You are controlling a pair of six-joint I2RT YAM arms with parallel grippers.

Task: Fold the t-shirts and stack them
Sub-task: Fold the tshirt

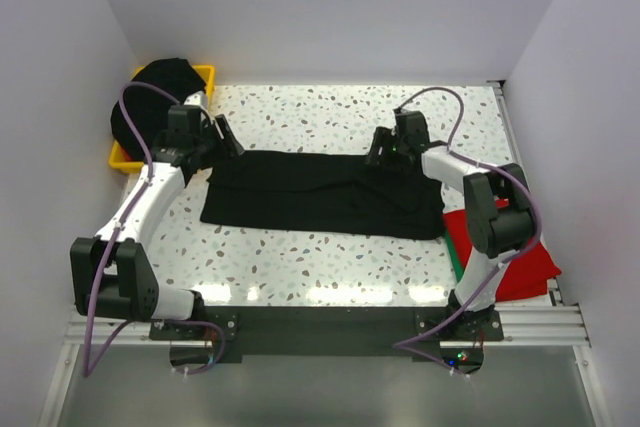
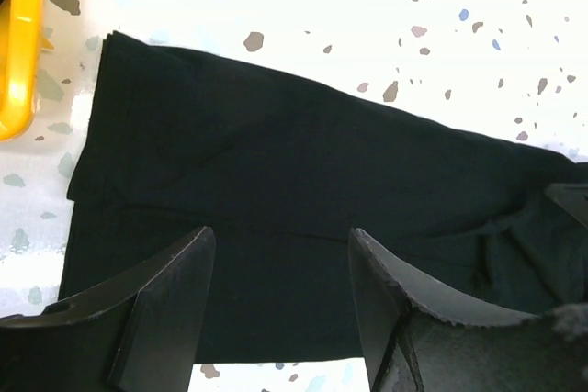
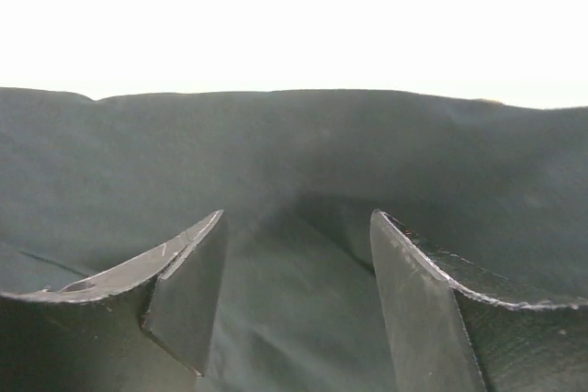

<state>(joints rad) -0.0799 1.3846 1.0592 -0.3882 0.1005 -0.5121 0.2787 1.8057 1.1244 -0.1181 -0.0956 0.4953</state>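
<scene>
1. Black cloth t-shirt [image 1: 320,192], soft and plain, lies flat across the middle of the white speckled table [image 1: 330,112] as a long band running left to right. The left wrist view shows a layered edge at its left end [image 2: 276,190], so I judge that at least one lengthwise fold is in place. It is not yet a compact packet.

2. Left gripper [image 1: 225,137] hangs over the band's far left corner. Its jaws are spread wide with nothing between them, and the cloth lies below the fingertips [image 2: 280,236].

3. Right gripper [image 1: 385,147] sits low over the band's far right end. Its jaws are also parted and grip nothing. Dark cloth fills its wrist view [image 3: 298,218], and I cannot tell whether the tips touch it.

4. Red cloth shirt [image 1: 525,267] lies flat at the near right edge, partly hidden by the right arm. It may be the start of the stack, but its folds are not visible.

5. Heap of black cloth [image 1: 160,82] bulges out of the yellow plastic bin [image 1: 122,157] at the far left corner. It is unfolded and looks like work still waiting.

6. Judged overall, the task is somewhere in its middle. This shirt needs crosswise folds and a move onto the stack, then the bin's contents follow.
</scene>
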